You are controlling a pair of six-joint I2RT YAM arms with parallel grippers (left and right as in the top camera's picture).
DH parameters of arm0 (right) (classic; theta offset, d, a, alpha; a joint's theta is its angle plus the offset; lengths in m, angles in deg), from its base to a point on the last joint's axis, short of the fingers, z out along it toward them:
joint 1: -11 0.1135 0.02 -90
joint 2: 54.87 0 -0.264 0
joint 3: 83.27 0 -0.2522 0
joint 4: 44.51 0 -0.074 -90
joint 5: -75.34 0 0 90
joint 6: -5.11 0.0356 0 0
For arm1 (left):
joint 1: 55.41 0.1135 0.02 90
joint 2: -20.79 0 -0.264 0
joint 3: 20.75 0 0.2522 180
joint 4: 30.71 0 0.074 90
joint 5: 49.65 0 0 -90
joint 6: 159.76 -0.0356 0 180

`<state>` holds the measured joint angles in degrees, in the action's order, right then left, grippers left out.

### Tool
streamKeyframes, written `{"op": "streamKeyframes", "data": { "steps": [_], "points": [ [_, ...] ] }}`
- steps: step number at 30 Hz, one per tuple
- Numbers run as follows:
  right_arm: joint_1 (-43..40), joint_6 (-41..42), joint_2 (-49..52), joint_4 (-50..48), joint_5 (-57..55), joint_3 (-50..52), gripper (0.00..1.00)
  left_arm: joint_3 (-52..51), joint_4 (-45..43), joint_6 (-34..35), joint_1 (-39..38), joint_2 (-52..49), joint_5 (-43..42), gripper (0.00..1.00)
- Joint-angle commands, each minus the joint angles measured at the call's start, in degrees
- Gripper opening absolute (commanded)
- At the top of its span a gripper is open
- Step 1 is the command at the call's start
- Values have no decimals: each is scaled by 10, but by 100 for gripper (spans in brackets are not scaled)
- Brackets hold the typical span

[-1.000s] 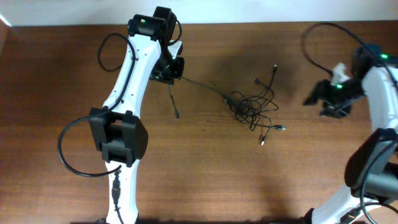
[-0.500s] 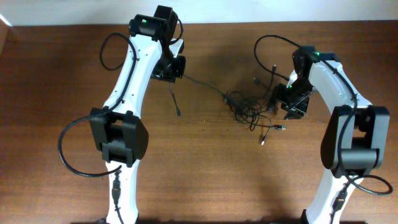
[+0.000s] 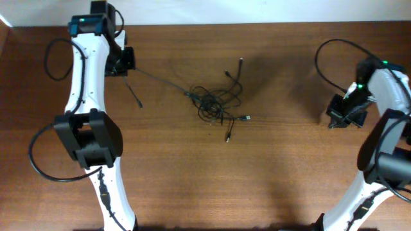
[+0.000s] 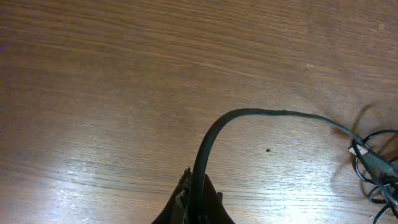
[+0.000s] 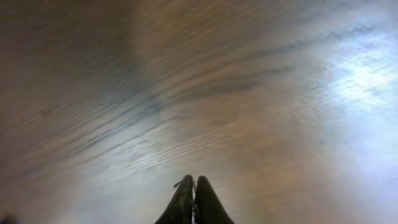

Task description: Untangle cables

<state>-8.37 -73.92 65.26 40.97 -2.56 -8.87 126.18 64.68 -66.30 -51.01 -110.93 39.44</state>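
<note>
Cables [image 3: 215, 104], thin and black with small plug ends [image 3: 246, 119], lie as a loose knot near the middle of the brown wooden tabletop [image 3: 192, 179]. One strand [image 3: 160, 80] leaves the knot and runs almost straight up to the left. There the left fingers [image 4: 217, 213] are closed on it; the wrist view shows the strand rising from between them and bending away toward the knot. The right fingers [image 5: 183, 205] are pressed together with nothing between them, over bare wood at the right side and well apart from the knot.

In my judgement the step in hand is pulling this strand out. To do it well, the left arm should pull slowly and low, while the right fingers open, come to the knot and hold down another loop. Otherwise the whole knot may only slide along or tighten.
</note>
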Motion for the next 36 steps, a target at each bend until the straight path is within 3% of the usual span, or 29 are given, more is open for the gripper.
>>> {"op": "streamKeyframes", "data": {
  "steps": [1,2,4,9,12,16,19,29,33,36],
  "points": [
    [43,-102,-29,-5,179,-5,8,-4,-2,1,-12,14,-57,0],
    [73,-101,-29,-17,189,-5,19,-4,-1,1,-17,14,-75,0],
    [140,-101,-29,-52,207,-18,52,-4,1,-1,-30,14,-95,0],
    [285,-57,-29,-89,127,-175,66,-4,5,-1,-49,14,-101,0],
    [344,-32,-23,-159,79,-192,72,-4,4,-1,-49,14,-102,0],
    [383,-30,24,-176,54,-192,71,-4,3,-4,-49,14,-103,0],
    [390,-49,60,-154,77,-191,63,-4,2,-5,-49,14,-103,0],
    [431,-37,126,-135,-14,-186,60,-4,-2,-5,-49,14,-103,0],
    [431,35,134,-137,-137,-183,54,-4,-2,-5,-46,14,-96,0],
    [425,91,129,-123,-250,-185,44,-4,-2,-5,-37,14,-74,0]
  ]
}}
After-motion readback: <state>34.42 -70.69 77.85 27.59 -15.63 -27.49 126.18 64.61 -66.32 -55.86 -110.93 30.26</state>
